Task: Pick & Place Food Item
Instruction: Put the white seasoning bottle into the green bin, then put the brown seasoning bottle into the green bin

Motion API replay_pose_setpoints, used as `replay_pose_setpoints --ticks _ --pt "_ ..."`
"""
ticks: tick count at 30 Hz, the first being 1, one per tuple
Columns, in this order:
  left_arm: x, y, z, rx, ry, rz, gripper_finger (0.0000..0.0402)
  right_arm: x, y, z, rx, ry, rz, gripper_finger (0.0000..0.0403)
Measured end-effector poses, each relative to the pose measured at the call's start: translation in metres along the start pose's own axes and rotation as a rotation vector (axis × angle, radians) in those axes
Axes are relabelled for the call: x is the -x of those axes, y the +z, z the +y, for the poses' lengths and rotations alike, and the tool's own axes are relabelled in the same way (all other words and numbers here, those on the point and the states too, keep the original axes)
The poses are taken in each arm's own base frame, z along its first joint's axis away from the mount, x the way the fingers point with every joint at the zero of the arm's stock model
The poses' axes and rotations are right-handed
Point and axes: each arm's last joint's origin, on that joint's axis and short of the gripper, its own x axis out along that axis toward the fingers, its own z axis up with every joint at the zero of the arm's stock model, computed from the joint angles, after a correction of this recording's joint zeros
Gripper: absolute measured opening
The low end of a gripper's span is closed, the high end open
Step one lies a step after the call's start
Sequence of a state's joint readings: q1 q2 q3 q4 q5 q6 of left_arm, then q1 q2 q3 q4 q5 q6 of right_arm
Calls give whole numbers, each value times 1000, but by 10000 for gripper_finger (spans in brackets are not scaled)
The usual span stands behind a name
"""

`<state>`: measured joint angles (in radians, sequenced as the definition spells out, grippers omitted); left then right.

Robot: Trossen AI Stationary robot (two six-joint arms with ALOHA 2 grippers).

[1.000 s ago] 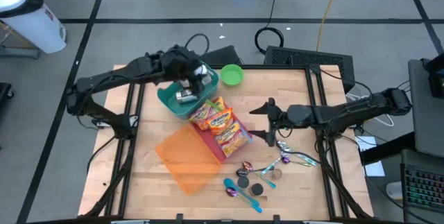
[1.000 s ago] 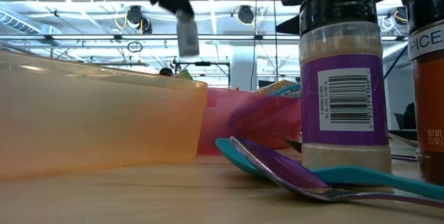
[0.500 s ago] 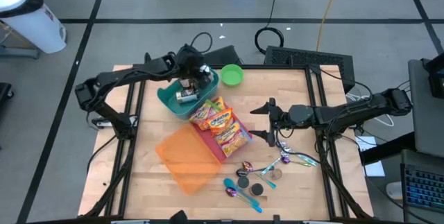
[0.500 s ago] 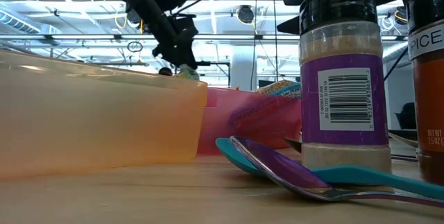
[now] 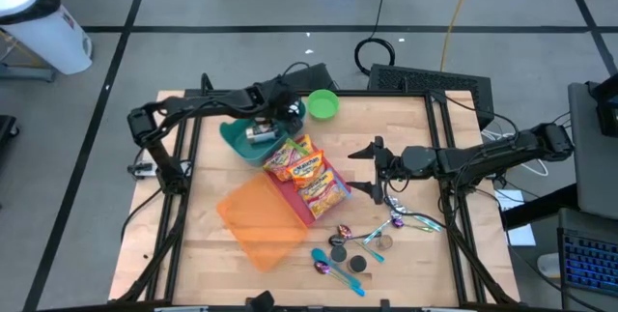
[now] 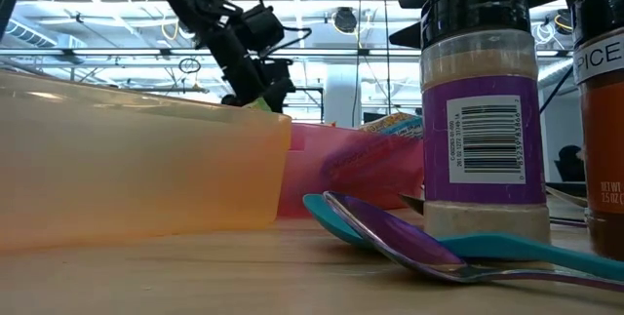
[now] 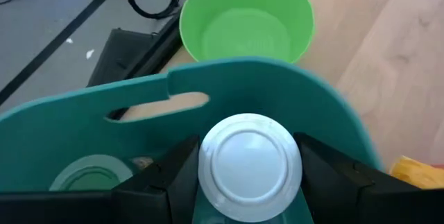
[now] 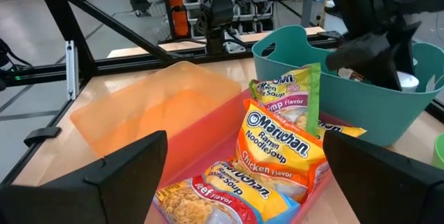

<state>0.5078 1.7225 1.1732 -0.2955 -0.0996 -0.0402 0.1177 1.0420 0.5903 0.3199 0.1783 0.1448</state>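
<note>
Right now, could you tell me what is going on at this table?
The left gripper is down inside the teal plastic basket at the back of the table, its fingers closed around a white-lidded can. Another can already lies in the basket. The right gripper waits open above the wooden table, facing the pink tray of ramen noodle packets. A small green bowl stands just beyond the basket.

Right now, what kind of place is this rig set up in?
Probably a robotics lab or workshop, not a kitchen. The wooden table stands on a bare grey floor with loose cables, the low view shows industrial ceiling lights, and equipment racks stand behind the table.
</note>
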Motion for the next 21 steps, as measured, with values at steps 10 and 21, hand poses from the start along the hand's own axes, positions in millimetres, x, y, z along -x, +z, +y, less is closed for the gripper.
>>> replay_pose_setpoints --ticks 10,21 --pt "-7 -1 -2 17 37 1 206 0 0 0 0 0 3 377" --pt "-5 -1 -8 3 26 2 387 0 0 0 0 0 2 378"
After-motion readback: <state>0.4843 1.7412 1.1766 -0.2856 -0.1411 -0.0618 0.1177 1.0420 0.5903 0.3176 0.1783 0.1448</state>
